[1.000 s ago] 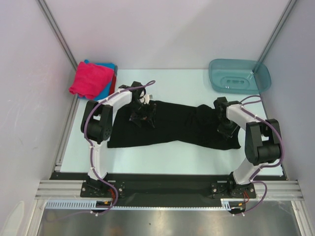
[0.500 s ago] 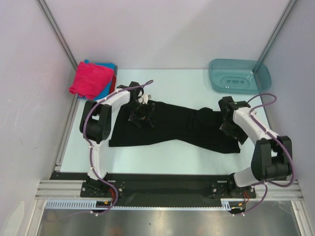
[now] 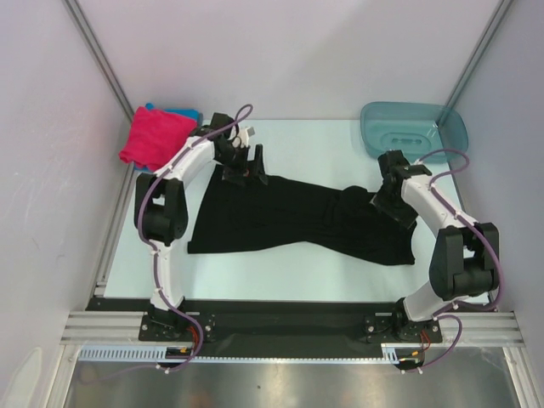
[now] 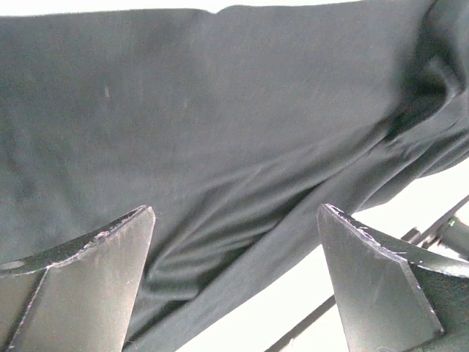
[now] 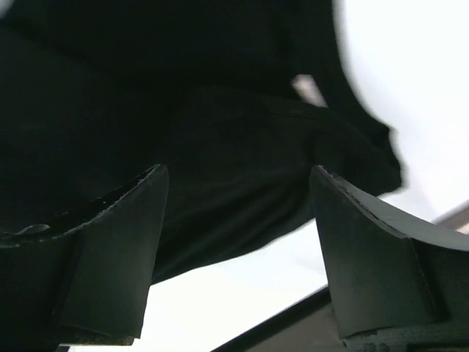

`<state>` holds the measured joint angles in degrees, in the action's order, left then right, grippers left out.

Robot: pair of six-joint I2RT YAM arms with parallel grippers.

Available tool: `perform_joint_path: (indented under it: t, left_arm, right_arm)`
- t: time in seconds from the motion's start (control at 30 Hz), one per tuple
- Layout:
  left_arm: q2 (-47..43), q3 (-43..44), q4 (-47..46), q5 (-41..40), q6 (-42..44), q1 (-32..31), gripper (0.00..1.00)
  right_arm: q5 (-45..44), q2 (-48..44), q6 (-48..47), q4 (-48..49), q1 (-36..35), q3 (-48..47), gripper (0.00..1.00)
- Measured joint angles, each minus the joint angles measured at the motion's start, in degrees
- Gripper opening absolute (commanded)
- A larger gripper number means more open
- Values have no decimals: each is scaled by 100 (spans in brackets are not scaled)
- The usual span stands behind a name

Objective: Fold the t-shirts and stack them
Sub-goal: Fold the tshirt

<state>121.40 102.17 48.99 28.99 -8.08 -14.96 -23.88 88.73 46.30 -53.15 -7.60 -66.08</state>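
Observation:
A large black t-shirt (image 3: 289, 221) lies stretched across the table (image 3: 314, 140), flat on the left and bunched on the right. My left gripper (image 3: 244, 167) hovers open over its far left edge. In the left wrist view the fingers (image 4: 88, 271) stand wide over smooth black cloth (image 4: 220, 125), holding nothing. My right gripper (image 3: 385, 202) is open above the shirt's rumpled right end, and its fingers (image 5: 374, 257) frame dark folds (image 5: 220, 147) without gripping them. Folded t-shirts are stacked at the far left corner: a magenta-pink one (image 3: 153, 138) on top, blue (image 3: 185, 114) and red (image 3: 198, 136) edges beneath.
A translucent teal plastic basin (image 3: 414, 129) stands at the far right corner. White enclosure walls and metal posts (image 3: 98, 51) close in the table on three sides. Both arm bases sit on the black rail (image 3: 280, 319) at the near edge.
My right gripper opened, let go of the black shirt and moved up and away from me. My left gripper shifted away from me to the shirt's far edge.

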Motion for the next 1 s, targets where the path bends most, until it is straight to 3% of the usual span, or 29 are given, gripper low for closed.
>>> perform_joint_path:
  t: [0.17, 0.3, 0.57, 1.0]
  left_arm:
    - [-57, 50, -256, -120, -162, 0, 100]
    - [-291, -157, -22, -981, -323, 0, 100]
    - [-1792, -1414, 494, -2404, -601, 15, 100]
    - [-3759, -3285, 728, -2553, -999, 136, 99]
  right_arm:
    - [544, 59, -245, 428, -170, -221, 82]
    - [848, 284, -555, 546, -535, -800, 81]
    - [1587, 887, -1084, 734, -1237, -1829, 77]
    - [2343, 1985, -1864, 586, -1384, -3254, 76]
